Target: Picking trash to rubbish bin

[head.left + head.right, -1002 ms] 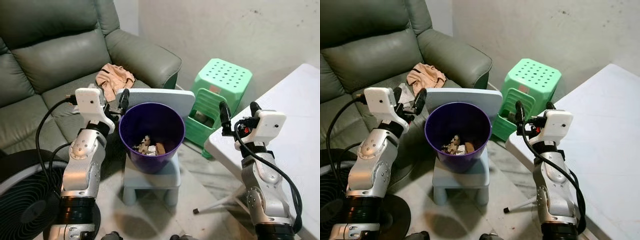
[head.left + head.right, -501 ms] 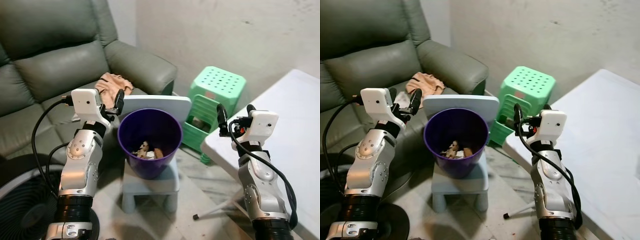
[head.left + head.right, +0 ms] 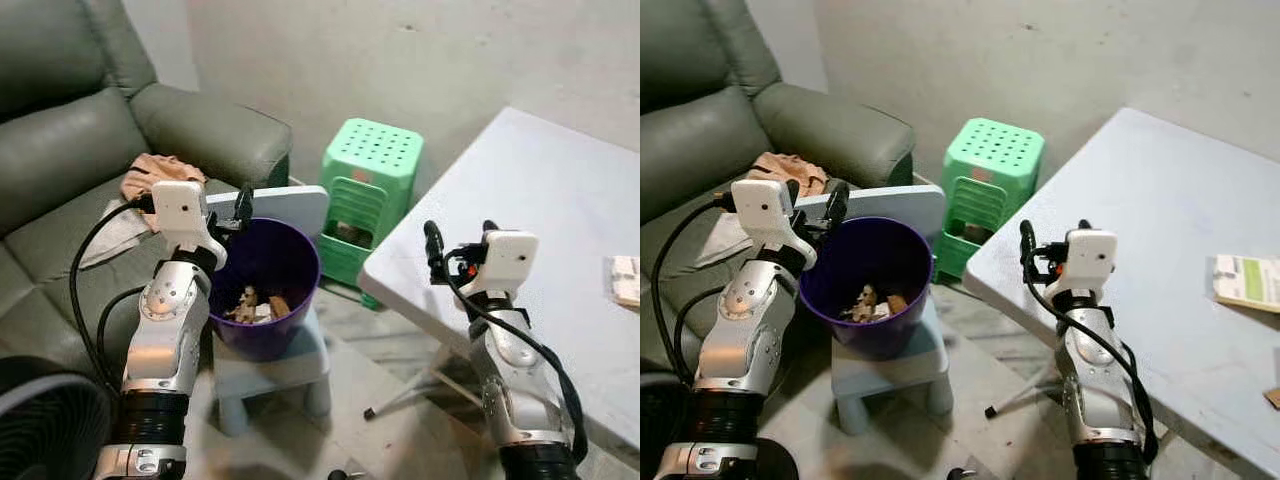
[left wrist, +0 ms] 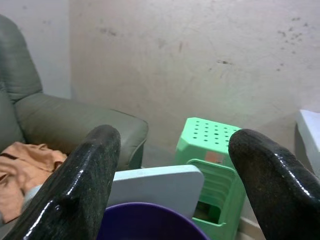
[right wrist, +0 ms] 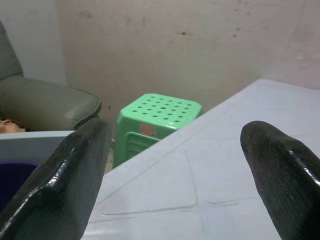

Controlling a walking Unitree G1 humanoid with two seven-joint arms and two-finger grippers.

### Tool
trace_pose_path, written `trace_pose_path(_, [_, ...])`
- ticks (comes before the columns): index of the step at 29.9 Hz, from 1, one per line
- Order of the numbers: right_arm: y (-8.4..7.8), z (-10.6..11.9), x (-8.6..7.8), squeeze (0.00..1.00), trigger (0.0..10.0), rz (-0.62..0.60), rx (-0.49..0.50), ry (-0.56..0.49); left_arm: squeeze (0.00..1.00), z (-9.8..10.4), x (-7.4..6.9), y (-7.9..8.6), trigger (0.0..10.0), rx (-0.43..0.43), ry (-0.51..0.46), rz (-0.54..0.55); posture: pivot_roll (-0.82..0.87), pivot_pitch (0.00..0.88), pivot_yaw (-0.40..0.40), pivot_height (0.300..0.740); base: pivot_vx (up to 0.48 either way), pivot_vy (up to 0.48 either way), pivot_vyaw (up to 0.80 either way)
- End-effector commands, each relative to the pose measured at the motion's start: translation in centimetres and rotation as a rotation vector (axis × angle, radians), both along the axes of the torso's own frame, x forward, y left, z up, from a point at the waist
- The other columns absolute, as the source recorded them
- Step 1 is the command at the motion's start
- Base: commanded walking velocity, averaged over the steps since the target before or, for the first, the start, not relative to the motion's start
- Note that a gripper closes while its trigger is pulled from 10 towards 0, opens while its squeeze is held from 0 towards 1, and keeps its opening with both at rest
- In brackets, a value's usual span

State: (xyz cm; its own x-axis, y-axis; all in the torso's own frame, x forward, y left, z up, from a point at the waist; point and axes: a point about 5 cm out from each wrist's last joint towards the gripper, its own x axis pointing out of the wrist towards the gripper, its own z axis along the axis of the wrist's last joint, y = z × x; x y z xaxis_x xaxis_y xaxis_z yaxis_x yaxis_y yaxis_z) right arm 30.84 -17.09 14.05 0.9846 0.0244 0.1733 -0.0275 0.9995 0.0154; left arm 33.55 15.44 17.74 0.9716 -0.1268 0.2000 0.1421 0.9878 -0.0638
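Note:
A purple rubbish bin stands on a small light-blue chair, with scraps of trash lying in its bottom. My left gripper is raised at the bin's left rim, open and holding nothing; the left wrist view looks over the bin's rim. My right gripper hovers open at the near corner of the white table, also with nothing in it. A printed paper packet lies on the table to the right, and a small brown scrap lies nearer the front edge.
A green plastic stool stands against the wall between chair and table. The grey sofa at left has a peach cloth on its seat. A black fan sits at lower left. A table leg reaches the bare floor.
The camera has swung right, so the bin and sofa sit further left and more of the table with its paper packet shows. Both arms keep the same raised pose, grippers open.

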Motion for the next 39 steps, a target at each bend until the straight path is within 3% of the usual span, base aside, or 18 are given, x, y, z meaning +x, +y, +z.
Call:
trace_pose_path(1, [-0.1, 0.3, -0.3, 0.00, 10.0, -0.005, -0.007, -0.008, 0.00, -0.1, -0.1, -0.3, 10.0, 0.029, 0.013, -0.026, -0.01, 0.096, -0.051, 0.740, 0.000, 0.000, -0.77])
trace_pose_path(9, [-0.1, 0.1, -0.4, 0.00, 10.0, -0.007, -0.004, 0.001, 0.00, -0.1, -0.1, -0.3, 10.0, 0.009, 0.019, -0.040, -0.01, 0.099, -0.050, 0.740, 0.000, -0.240, -0.78])
trace_pose_path(11, [-0.1, 0.0, -0.5, 0.00, 10.0, -0.007, -0.004, 0.004, 0.00, -0.2, -0.1, -0.3, 10.0, -0.012, 0.017, -0.030, -0.01, 0.099, -0.050, 0.740, 0.000, 0.000, -0.77])
trace_pose_path(12, [-0.1, 0.0, -0.5, 0.00, 10.0, -0.011, -0.005, 0.004, 0.00, -0.3, 0.0, -0.1, 10.0, -0.085, 0.034, -0.017, -0.01, 0.100, -0.049, 0.740, 0.000, 0.000, -0.77])
trace_pose_path(15, [0.0, 0.0, -0.6, 0.00, 10.0, -0.011, -0.005, 0.006, 0.00, -0.4, 0.1, 0.0, 10.0, -0.030, 0.038, -0.013, -0.01, 0.101, -0.049, 0.740, 0.000, 0.000, -0.77])
trace_pose_path(33, [0.0, -0.1, -0.9, 0.00, 10.0, 0.010, -0.014, 0.018, 0.00, -1.0, -0.1, -0.7, 10.0, -0.030, 0.070, -0.047, -0.01, 0.085, -0.058, 0.740, 0.000, 0.000, -0.77])
trace_pose_path(39, [0.3, -0.1, -1.2, 0.00, 10.0, 0.048, 0.001, 0.016, 0.00, -1.3, -0.4, -1.6, 10.0, 0.032, 0.073, -0.110, -0.01, 0.085, -0.059, 0.740, 0.000, 0.000, 0.00])
